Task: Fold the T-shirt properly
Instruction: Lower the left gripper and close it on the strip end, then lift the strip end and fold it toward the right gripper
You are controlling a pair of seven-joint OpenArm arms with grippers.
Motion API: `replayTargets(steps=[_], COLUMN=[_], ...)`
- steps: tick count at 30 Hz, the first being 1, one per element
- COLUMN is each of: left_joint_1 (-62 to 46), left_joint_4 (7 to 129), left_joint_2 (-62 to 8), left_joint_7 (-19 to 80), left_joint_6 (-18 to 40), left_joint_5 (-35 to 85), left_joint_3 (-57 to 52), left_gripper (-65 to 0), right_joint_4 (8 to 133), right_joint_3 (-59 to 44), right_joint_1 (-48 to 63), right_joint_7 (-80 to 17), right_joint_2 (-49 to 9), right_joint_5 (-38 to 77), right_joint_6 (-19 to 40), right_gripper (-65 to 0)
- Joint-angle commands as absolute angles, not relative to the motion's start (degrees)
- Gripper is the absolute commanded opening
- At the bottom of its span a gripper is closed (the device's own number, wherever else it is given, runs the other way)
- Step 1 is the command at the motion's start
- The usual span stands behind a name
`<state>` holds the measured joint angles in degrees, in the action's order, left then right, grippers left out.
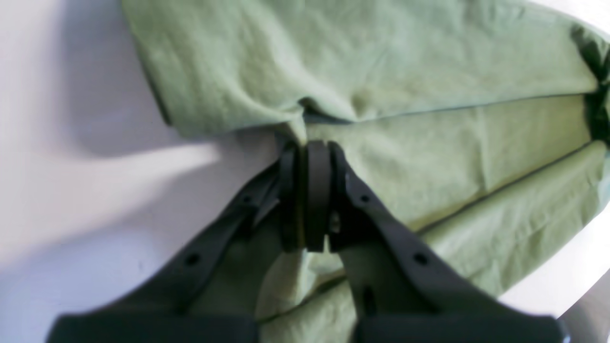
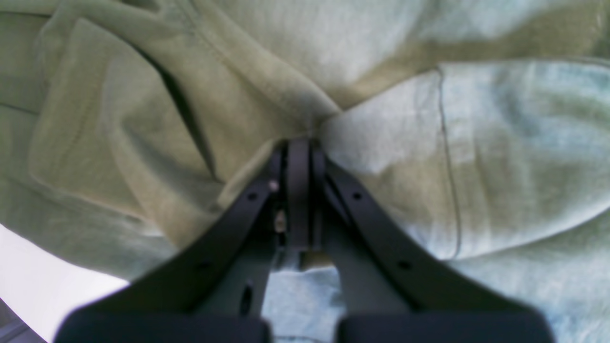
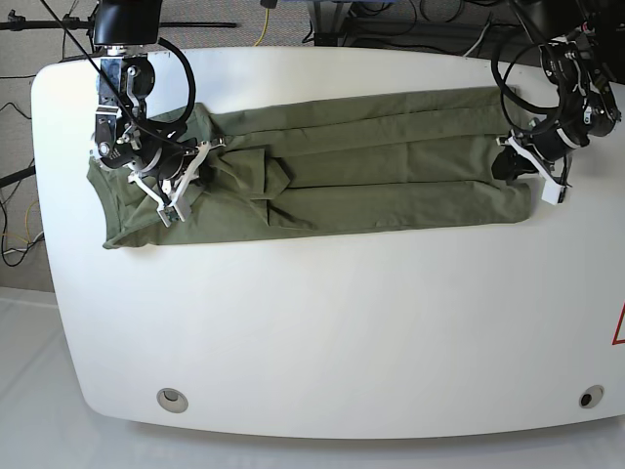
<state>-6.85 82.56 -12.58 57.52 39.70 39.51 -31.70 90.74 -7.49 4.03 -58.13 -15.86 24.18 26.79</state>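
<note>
Two grippers pinch the T-shirt (image 3: 371,171), which we see folded into a long band across the far half of the table (image 3: 322,322): our left gripper (image 1: 305,143) at its right end, our right gripper (image 2: 299,140) on bunched cloth near its left end.

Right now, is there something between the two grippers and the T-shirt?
Nothing visible. The left gripper is shut on the T-shirt at one end, and the right gripper is shut on it at the other end.
</note>
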Motion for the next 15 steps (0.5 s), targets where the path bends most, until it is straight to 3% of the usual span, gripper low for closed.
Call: replayTargets(steps=[1,12,15], left_joint_1=[-6.3,-7.4,-7.7], left_joint_4=[86.0,97.0,99.2], left_joint_2=[-13.1,-10.8,-7.5], left_joint_7=[56.7,58.1,58.6], left_joint_6=[40.0,40.0,40.0], left_joint_5=[41.0,41.0,40.7], left_joint_3=[-31.7,-30.4,-30.5], left_gripper=[-64.0,-62.7,-62.8], right_joint_4=[91.0,91.0,90.9], right_joint_3=[-7.5,-7.3,-7.4], right_joint_1=[3.9,3.8,3.7], right_joint_7=[-59.5,-59.4,-59.3], right_joint_2=[-16.2,-16.1,-16.1], right_joint_5=[23.3,23.3,23.1], right_joint_6=[26.5,26.5,26.2], right_gripper=[-65.0,-64.9,-64.9])
